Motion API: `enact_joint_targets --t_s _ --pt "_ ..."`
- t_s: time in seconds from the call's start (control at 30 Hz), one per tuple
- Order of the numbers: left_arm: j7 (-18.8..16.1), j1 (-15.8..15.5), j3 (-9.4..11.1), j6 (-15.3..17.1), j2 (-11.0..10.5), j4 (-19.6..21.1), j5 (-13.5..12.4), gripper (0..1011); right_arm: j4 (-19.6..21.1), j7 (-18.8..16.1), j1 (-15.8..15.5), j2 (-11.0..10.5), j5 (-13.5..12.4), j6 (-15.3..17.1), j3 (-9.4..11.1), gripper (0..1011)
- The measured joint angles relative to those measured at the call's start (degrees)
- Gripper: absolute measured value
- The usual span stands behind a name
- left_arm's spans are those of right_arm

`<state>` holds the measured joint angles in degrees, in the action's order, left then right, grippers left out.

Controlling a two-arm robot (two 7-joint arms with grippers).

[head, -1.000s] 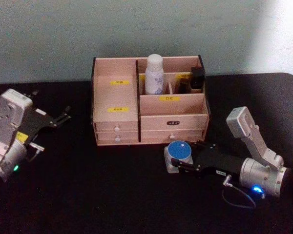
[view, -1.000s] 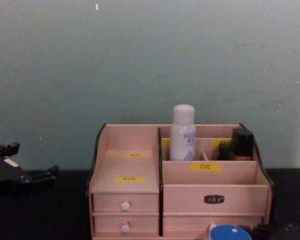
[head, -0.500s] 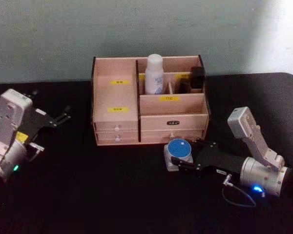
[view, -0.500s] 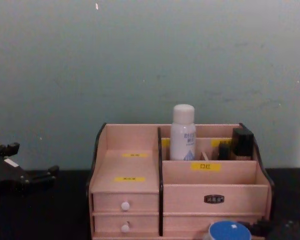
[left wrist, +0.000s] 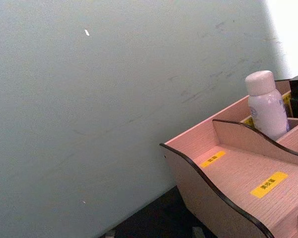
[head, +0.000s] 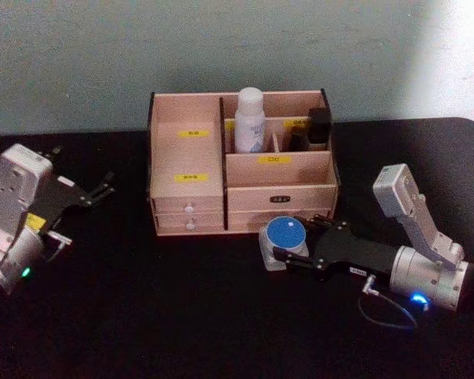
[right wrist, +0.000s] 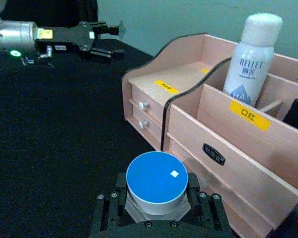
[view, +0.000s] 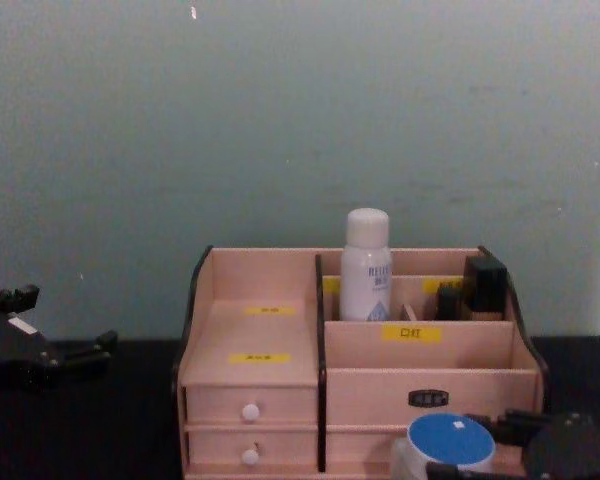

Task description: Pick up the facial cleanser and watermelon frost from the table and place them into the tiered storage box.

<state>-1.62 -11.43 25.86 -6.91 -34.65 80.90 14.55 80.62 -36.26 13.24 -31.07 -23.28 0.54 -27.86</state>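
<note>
Right claw [head: 287, 239] grips squat, blue-lidded watermelon frost [right wrist: 156, 178].

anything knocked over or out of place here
Nothing stands out. The white bottle stands upright in the wooden box; the blue-lidded jar sits level between the fingers of the right gripper, before it. Left gripper idles aside.

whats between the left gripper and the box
Nothing but bare black table separates the left gripper from the box, as the head view shows.

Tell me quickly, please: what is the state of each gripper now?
Left gripper: open, holding nothing.
Right gripper: closed on the watermelon frost.
</note>
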Motion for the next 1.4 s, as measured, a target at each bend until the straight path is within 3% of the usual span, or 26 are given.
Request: enact_joint_targets --t_s 0.87,1.4 --pt "0.0 0.0 0.0 0.0 0.0 0.0 0.0 1001 3.3 -2.9 2.0 -2.1 -2.2 -0.3 -1.4 724" --pt "0.0 0.0 0.0 0.0 0.0 0.0 0.0 1001 -0.6 -4.8 7.4 0.5 -1.3 -1.8 -4.2 724"
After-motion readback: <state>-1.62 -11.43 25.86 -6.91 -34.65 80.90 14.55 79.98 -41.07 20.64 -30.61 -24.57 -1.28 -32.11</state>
